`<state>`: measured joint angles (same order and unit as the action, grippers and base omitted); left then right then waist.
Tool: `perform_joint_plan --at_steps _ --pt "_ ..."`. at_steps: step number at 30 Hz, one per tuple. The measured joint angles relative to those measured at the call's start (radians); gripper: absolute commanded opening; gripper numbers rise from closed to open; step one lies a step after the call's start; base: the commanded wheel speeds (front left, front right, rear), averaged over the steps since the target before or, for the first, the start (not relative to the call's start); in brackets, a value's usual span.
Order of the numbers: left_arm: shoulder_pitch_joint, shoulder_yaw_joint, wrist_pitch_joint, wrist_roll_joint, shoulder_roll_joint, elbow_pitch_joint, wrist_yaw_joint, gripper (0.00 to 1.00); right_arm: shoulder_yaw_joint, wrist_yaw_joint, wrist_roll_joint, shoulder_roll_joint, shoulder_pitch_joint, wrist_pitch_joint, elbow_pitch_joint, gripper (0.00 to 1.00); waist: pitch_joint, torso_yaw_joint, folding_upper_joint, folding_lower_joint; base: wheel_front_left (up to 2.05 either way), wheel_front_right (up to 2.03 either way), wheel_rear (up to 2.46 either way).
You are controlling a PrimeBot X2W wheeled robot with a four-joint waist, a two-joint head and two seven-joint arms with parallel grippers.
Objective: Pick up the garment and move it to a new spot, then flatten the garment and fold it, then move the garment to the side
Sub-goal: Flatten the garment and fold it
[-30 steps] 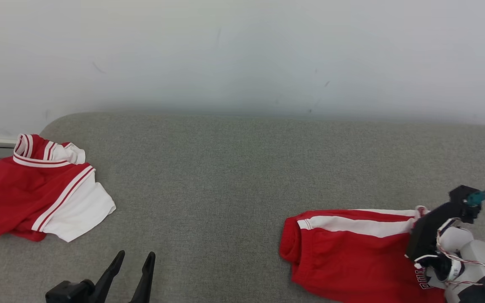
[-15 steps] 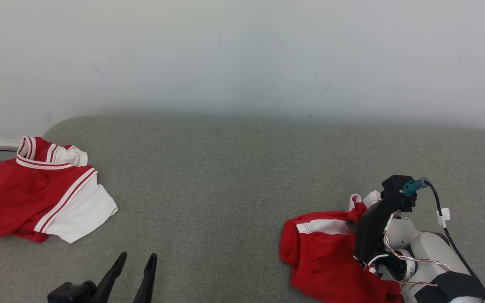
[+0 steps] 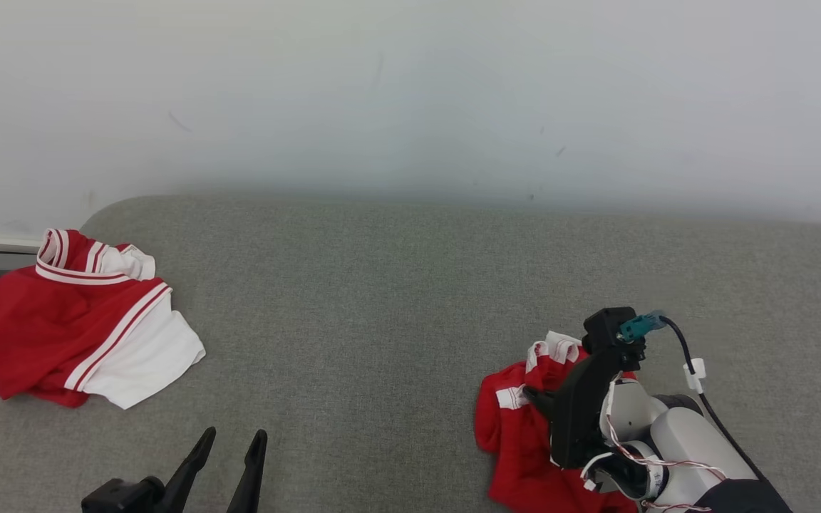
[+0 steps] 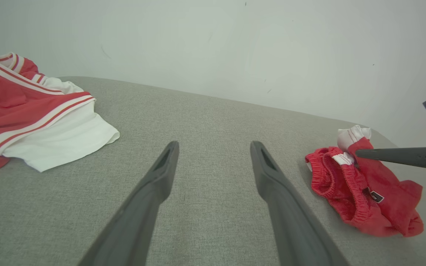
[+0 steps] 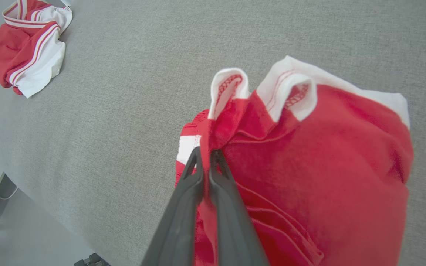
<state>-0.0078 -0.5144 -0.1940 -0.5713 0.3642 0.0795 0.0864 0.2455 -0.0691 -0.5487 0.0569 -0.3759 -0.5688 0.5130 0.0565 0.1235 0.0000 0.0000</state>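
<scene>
My right arm (image 3: 667,442) hides much of the shorts (image 3: 510,427), their lower edge cut off in my head view, label (image 4: 375,196) unreadably small.

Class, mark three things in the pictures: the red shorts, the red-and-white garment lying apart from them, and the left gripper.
red shorts (image 5: 327,159): right wrist view, on the plain red cloth.
red-and-white garment (image 3: 33,335): head view, on its red panel.
left gripper (image 4: 215,147): left wrist view, midway between its open fingertips.

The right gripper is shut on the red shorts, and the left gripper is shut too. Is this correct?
Not quite: the left gripper is open, as the left wrist view shows. The right gripper is indeed shut on the red shorts.
</scene>
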Motion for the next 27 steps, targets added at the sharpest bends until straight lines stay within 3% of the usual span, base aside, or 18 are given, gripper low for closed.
perform_joint_plan --at_steps 5,10,11,12,21,27 --pt "0.0 -0.002 0.0 0.0 0.0 -0.001 0.0 1.0 0.087 0.046 -0.071 -0.001 -0.001 0.002 -0.046 0.0 -0.002 0.004 0.0 0.0 0.0 0.0 0.0" --pt "-0.002 -0.012 0.001 0.0 -0.004 -0.002 -0.004 1.0 0.107 0.094 -0.075 0.0 -0.002 0.002 -0.05 0.0 -0.005 0.01 0.0 0.0 0.0 0.0 0.0" --pt "-0.002 -0.012 0.001 0.0 -0.006 -0.004 -0.006 1.0 0.111 0.098 -0.077 0.001 -0.002 0.001 -0.051 0.19 -0.006 0.012 0.0 0.0 0.0 0.0 0.0" --pt "-0.002 -0.011 0.001 0.0 -0.005 -0.004 -0.006 1.0 0.116 0.102 -0.078 0.001 -0.002 0.001 -0.052 1.0 -0.007 0.013 0.0 0.0 0.0 0.0 0.0" --pt "-0.001 -0.007 0.001 0.0 -0.003 -0.005 -0.006 1.0 0.137 0.132 -0.194 0.0 -0.028 0.044 -0.156 1.0 -0.01 0.016 0.0 0.0002 0.0 0.0 0.0" --pt "0.0 -0.006 0.001 0.0 -0.003 -0.006 -0.006 1.0 0.105 0.151 -0.12 0.03 -0.036 0.069 -0.202 1.0 -0.008 0.008 0.0 0.0001 0.0 0.0 0.0"
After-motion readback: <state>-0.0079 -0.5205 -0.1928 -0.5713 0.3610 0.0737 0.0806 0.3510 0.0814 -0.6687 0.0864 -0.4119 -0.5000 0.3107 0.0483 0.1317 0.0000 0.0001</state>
